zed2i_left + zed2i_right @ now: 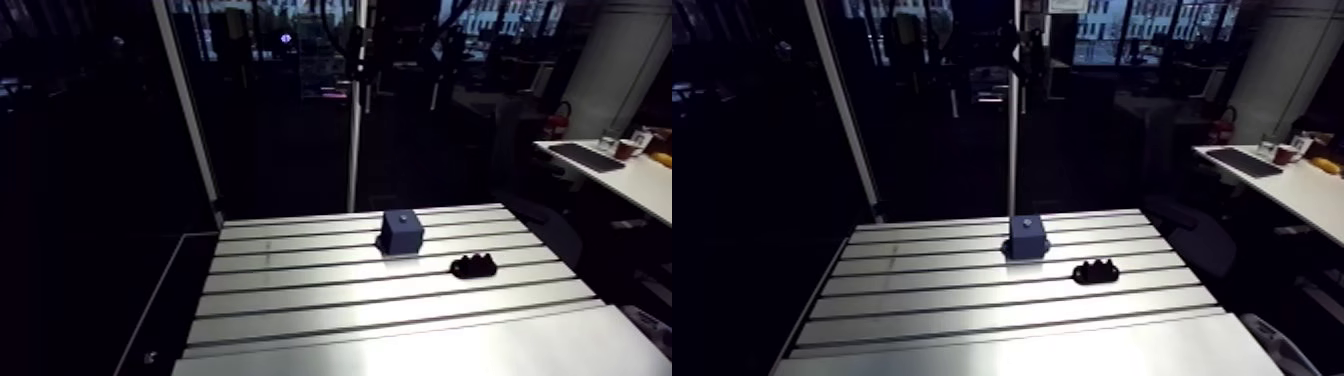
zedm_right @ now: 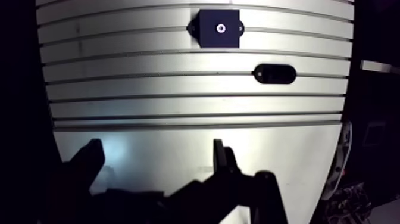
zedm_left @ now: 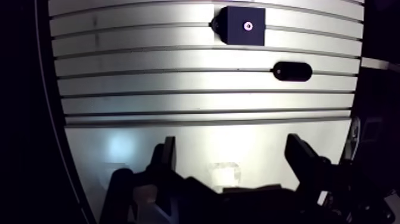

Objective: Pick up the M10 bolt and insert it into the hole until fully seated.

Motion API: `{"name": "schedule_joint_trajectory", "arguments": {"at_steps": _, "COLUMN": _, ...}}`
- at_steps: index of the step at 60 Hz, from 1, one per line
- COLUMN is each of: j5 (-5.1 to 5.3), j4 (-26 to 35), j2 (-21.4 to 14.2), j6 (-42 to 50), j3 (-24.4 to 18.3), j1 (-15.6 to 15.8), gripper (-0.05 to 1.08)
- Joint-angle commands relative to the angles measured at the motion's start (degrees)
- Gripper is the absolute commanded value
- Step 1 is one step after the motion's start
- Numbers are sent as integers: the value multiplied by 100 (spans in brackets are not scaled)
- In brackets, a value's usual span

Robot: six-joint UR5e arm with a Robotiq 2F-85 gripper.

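Pincer [image 3: 231,143] fingers [image 3: 167,156] stand wide apart over the bare front strip of the counter [image 3: 149,77], with nothing between them and nothing touching them.

Well ahead of the pincer, past several of the slots that run crosswise to it, lies a black oblong piece [image 3: 291,71]. It sits flat over one of the slots, off toward the side of one finger. In the arm view its top shows a few rounded bumps, but it is too dark to tell what this is.

Farther ahead again, beyond the black oblong piece and apart from it, stands a dark blue block [image 3: 237,34], square from above, with a small tab at its side. A small pale metal piece, like a bolt head, shows in the middle of its top face. The block rests upright on the counter, and the metal piece sits in its top.
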Motion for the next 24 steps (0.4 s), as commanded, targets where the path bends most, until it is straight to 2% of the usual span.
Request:
{"name": "schedule_joint_trajectory", "arguments": {"at_steps": 1, "j5": 7, "j4": -26, "j2": -21, "j6": 9, "j3": 81, "j1": 1, "gripper": 0}}
{"name": "schedule_joint_trajectory", "arguments": {"at_steps": 24, "j5": 7, "j4": -27, "j2": -12, "j6": 0, "j3": 83, "j1": 10, "gripper": 0}}
